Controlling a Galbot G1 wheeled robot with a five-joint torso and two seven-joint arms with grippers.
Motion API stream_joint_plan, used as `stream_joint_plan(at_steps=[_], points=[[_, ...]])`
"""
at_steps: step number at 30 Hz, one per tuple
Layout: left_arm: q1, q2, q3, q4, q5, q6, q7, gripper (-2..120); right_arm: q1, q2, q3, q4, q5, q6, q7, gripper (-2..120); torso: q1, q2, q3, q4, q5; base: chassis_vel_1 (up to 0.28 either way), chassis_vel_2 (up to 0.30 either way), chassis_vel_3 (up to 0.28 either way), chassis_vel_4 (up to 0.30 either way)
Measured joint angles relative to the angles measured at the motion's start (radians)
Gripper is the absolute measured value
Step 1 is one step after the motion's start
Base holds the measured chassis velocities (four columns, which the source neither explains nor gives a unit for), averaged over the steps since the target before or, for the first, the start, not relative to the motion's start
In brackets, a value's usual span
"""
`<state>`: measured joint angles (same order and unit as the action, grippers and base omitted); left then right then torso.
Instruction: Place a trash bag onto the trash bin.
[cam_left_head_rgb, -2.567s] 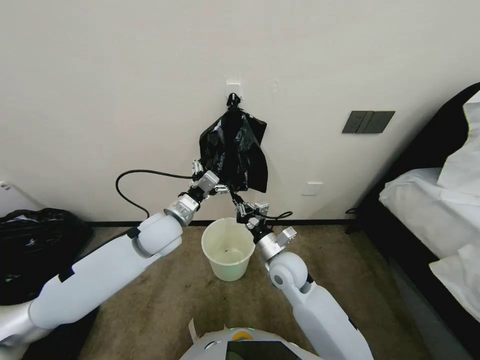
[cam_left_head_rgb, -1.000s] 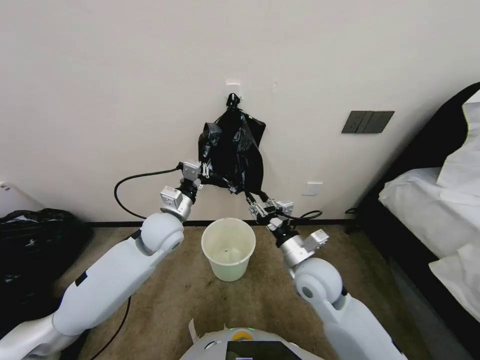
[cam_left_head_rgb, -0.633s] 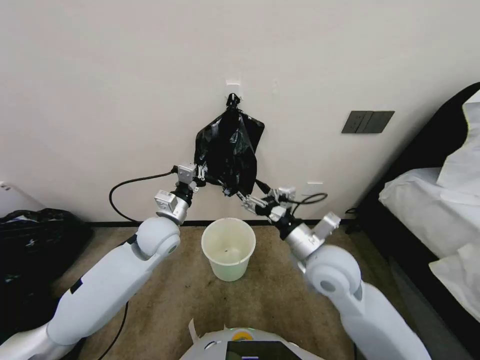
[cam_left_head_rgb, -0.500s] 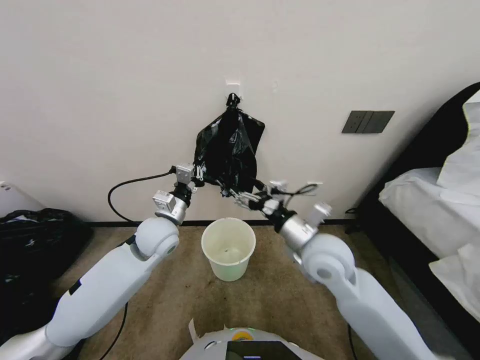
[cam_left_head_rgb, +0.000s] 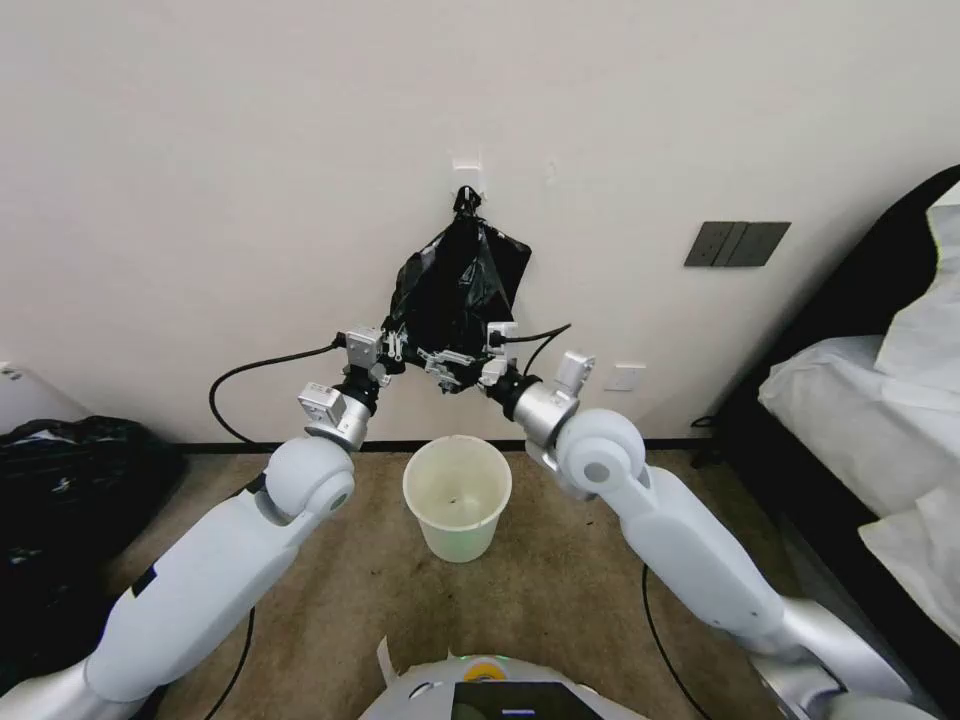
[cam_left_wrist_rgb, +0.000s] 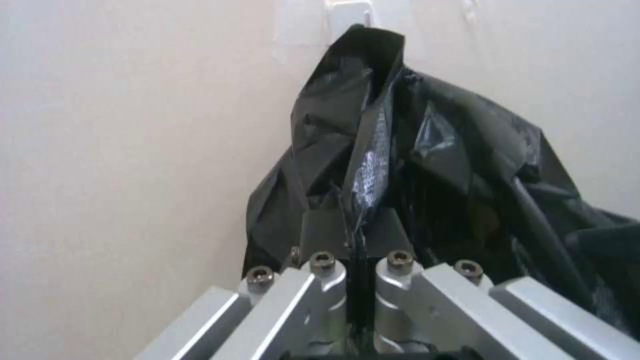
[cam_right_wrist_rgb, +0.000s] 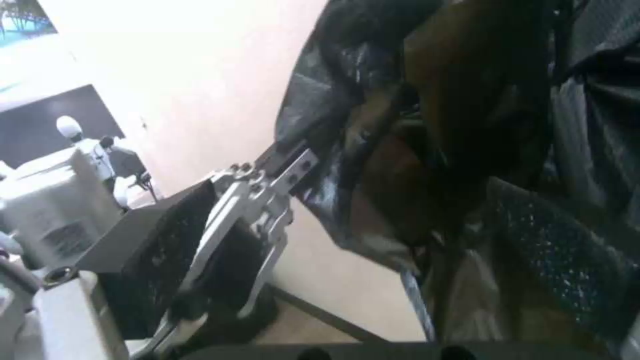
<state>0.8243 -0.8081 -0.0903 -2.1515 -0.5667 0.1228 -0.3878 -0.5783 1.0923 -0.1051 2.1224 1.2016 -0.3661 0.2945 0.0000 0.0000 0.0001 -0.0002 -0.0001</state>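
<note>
So far we have not put the bag on the bin. Far to the left, a big black sack (cam_left_head_rgb: 70, 500) lies on the floor by the wall.

Next comes our left gripper (cam_left_head_rgb: 393, 347), up by the wall at the left bottom edge of the trash bag (cam_left_head_rgb: 455, 295). Its jaws are pressed almost together, with a thin fold of the black plastic pinched between them, as the left wrist view shows (cam_left_wrist_rgb: 357, 235).

The bag hangs from a small hook (cam_left_head_rgb: 466, 178) on the far wall, with its knot up at the hook. It looks bunched, not opened out.

Right under the bag, on the carpet, stands the trash bin (cam_left_head_rgb: 457, 495). It is upright with no liner on it. Inside we see only a tiny dark speck at the bottom.

Then comes our right gripper (cam_left_head_rgb: 452, 362), at the bottom of the bag, close to the left one. Its jaws are open, not pinching plastic.

What is left, we think: get the bag off the hook, open its mouth, and pull it over the rim.
</note>
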Motion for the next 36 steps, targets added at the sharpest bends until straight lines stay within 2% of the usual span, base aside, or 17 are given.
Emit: stream_joint_plan(at_steps=[10, 18, 27, 36], points=[[0.003, -0.002, -0.008, -0.015, -0.003, 0.0, 0.005, 0, 0.087, 0.048, -0.041, -0.127, -0.008, 0.01, 0.051, 100, 0.0, 0.0, 0.0, 0.0004, 0.0, 0.0, 0.0, 0.0, 0.0], [0.004, 0.0, -0.013, -0.03, -0.008, 0.0, 0.009, 0, 0.127, -0.009, -0.05, -0.168, -0.075, 0.01, 0.091, 100, 0.0, 0.0, 0.0, 0.0001, 0.0001, 0.0, 0.0, 0.0, 0.0], [-0.003, -0.002, -0.008, -0.031, -0.009, -0.002, 0.01, 0, 0.158, -0.075, -0.088, -0.175, -0.208, -0.054, 0.113, 100, 0.0, 0.0, 0.0, 0.0004, 0.0003, 0.0, 0.0, 0.0, 0.0], [-0.005, -0.006, -0.003, -0.034, -0.009, -0.002, 0.01, 0, 0.199, -0.106, -0.113, -0.182, -0.208, -0.117, 0.176, 98, 0.0, 0.0, 0.0, 0.0002, 0.0002, 0.0, 0.0, 0.0, 0.0]])
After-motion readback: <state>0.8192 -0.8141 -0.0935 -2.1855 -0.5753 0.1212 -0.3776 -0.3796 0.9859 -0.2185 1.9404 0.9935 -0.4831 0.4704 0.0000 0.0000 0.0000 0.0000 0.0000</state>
